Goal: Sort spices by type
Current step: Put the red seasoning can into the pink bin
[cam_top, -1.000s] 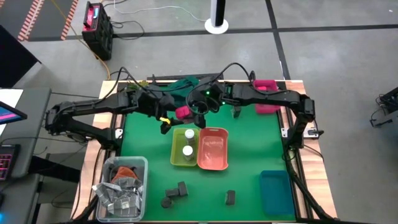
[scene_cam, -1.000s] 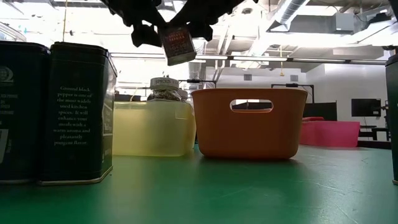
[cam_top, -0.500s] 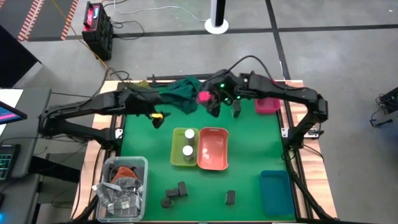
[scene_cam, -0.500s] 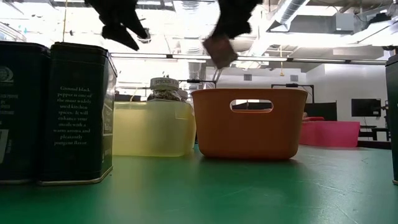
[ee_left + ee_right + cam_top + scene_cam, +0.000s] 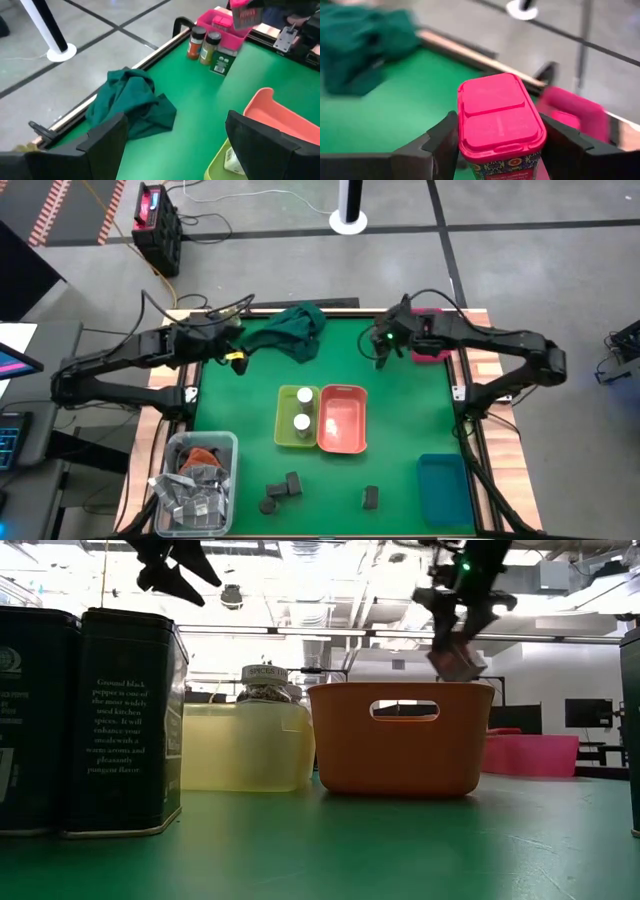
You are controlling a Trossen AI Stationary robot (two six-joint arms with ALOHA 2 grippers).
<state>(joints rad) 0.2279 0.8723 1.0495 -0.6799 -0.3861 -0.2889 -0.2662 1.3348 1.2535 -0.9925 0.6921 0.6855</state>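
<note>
Right gripper (image 5: 497, 145) has its jaws pinching a pink boxy pack (image 5: 499, 120) by the sides, held up in the air at upper right of the high view, just left of the pink bin (image 5: 432, 348). Left gripper (image 5: 175, 145) hangs over the upper left of the green tabletop (image 5: 400, 420) with jaws spread and nothing in them, next to the dark green cloth (image 5: 290, 330). Dead centre sit a yellow-green bin (image 5: 285, 435) with two white-topped round jars (image 5: 301, 408) and an orange bin (image 5: 343, 420) touching it.
</note>
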